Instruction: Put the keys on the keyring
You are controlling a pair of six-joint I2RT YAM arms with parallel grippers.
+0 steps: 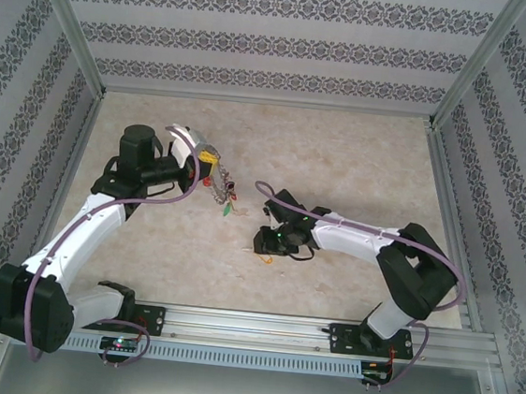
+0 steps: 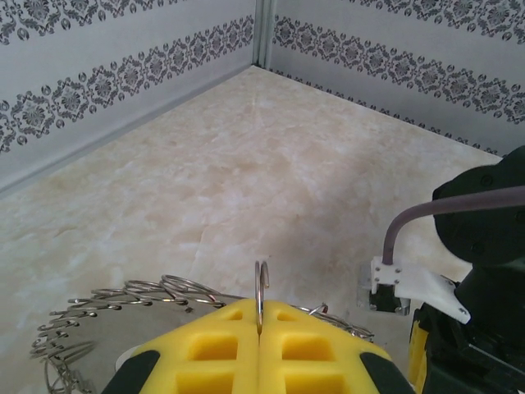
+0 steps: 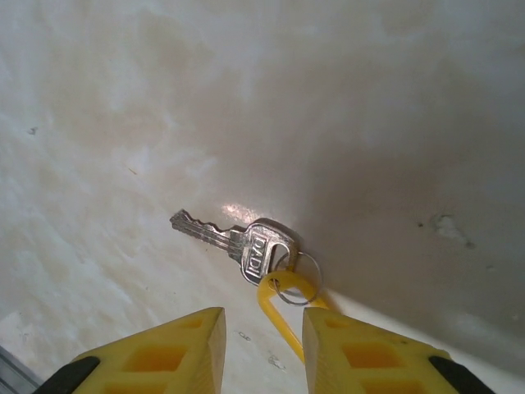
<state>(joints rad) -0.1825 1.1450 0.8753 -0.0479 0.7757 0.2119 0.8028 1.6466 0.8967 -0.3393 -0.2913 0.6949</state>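
The right gripper [image 3: 262, 322] has its yellow fingers [image 3: 176, 345] apart close to the lens and grips nothing. A loose key [image 3: 238, 240] lies flat on the table [image 3: 148, 98] just ahead of the gap, with its yellowish tag [image 3: 277, 305] trailing back between the two fingertips. The left gripper [image 2: 259, 318] is clamped tight on the keyring [image 2: 261, 283]: a loop of wire rises from the seam of its fingers, silvery wire loops fan out to the left, and from above the ring sits apart from the loose key, to its left.
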